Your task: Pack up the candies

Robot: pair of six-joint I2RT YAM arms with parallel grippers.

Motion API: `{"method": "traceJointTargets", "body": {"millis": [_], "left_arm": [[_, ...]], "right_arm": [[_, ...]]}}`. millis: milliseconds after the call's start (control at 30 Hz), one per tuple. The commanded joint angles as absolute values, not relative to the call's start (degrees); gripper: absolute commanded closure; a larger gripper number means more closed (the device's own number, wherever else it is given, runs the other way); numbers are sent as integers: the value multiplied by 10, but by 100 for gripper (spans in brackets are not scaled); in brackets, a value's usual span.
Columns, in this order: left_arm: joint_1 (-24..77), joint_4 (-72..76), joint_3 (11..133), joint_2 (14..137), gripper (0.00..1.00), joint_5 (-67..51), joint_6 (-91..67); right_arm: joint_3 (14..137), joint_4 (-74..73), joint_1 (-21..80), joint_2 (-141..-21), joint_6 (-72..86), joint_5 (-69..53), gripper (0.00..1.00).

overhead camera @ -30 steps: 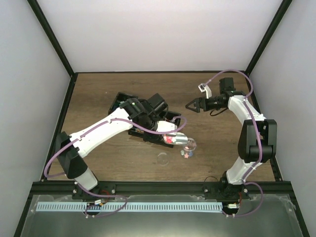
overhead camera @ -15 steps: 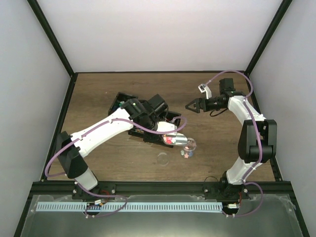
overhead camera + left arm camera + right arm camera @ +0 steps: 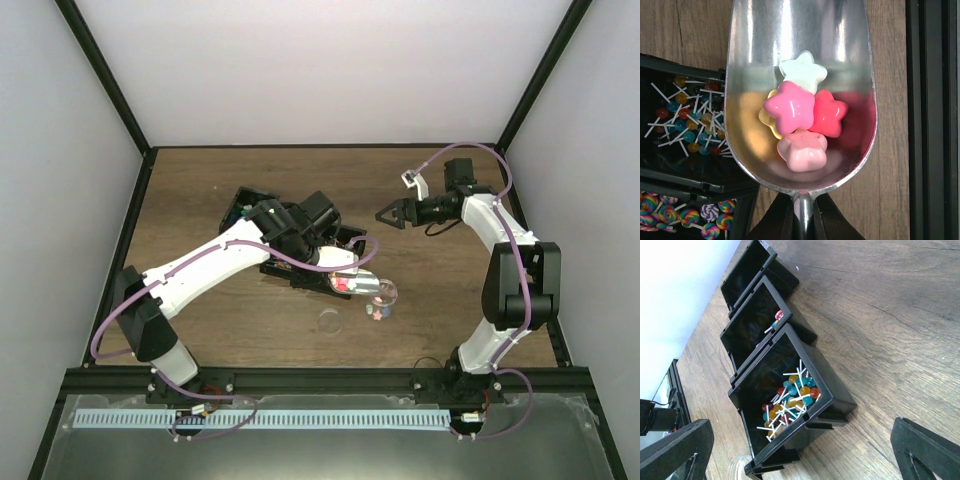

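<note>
My left gripper (image 3: 802, 212) is shut on the handle of a silver metal scoop (image 3: 747, 120). The scoop holds several star-shaped candies (image 3: 790, 107): pink, red, pale green, yellow and light pink. In the top view the scoop (image 3: 357, 283) hangs just left of the small clear jar (image 3: 386, 294), its mouth at the jar's rim. A few candies (image 3: 375, 311) lie inside the jar. My right gripper (image 3: 388, 214) is open and empty, held above the table to the right of the black bins.
Black bins (image 3: 290, 240) stand under my left arm. One bin (image 3: 837, 390) holds small ball lollipops (image 3: 790, 400); another (image 3: 747, 212) holds swirl lollipops (image 3: 670, 217). A clear round lid (image 3: 329, 320) lies in front of the jar.
My left arm has stayed in place with the scoop. My right arm has not moved.
</note>
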State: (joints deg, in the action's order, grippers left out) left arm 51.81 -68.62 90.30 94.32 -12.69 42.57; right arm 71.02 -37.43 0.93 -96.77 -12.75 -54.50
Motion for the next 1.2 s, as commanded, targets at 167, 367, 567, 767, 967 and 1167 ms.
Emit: {"method": "traceJointTargets", "body": {"millis": [167,367,567,767,967,1167], "left_arm": [[522,-682,908,925,96,-135,428],[522,-690,917,928,96,-133,432],[522,-698,930,935,96,-134,428],[522,-704,936,941,96,-129,424],[525,-719,956,959,96,-123,424],[531,-727,955,970,96,-116,426]], "right_arm": [[734,-377,4,-961,-124,-561,0],[732,-378,4,-959,-124,-561,0],[732,-377,4,-955,-123,-561,0],[730,-377,4,-955,-123,-563,0],[730,-376,4,-956,-123,-563,0],[728,-375,4,-955,-123,-563,0]]}}
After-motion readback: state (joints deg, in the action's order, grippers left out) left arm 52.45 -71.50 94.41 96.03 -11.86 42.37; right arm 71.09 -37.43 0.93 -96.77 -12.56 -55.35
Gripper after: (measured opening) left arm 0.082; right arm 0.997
